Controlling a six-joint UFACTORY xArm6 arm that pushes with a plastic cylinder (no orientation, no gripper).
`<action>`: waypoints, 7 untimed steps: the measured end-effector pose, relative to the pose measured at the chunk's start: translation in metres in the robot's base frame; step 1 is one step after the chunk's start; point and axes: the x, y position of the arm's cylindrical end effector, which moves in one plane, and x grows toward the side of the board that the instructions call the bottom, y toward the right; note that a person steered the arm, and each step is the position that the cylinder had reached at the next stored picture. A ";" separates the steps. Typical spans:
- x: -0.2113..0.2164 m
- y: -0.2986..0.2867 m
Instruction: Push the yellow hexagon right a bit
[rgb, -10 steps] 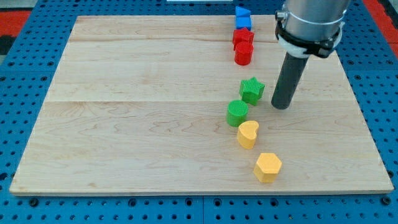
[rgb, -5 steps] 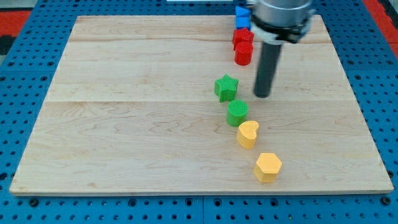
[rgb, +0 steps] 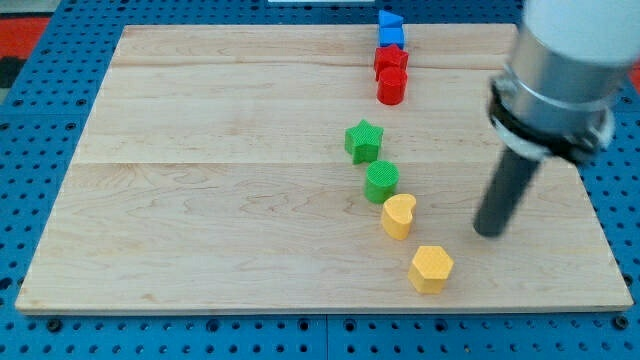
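You have a wooden board (rgb: 200, 150) on a blue pegboard (rgb: 30, 120). Moving from the view's left: a green star (rgb: 364, 140), then a green cylinder (rgb: 381, 182) just below it, and a yellow heart (rgb: 398, 216) touching or nearly touching that cylinder. At the view's top sit a blue block (rgb: 390, 28), a red star-like block (rgb: 391, 59) and a red cylinder (rgb: 390, 87), closely stacked in a column. Your yellow hexagon (rgb: 431, 268) lies near the board's bottom edge. My tip (rgb: 488, 232) stands to its upper right, apart from it, touching no block; there are no fingers, only the bare rod holding nothing.
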 end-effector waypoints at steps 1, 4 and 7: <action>0.061 0.004; 0.059 -0.144; 0.026 -0.130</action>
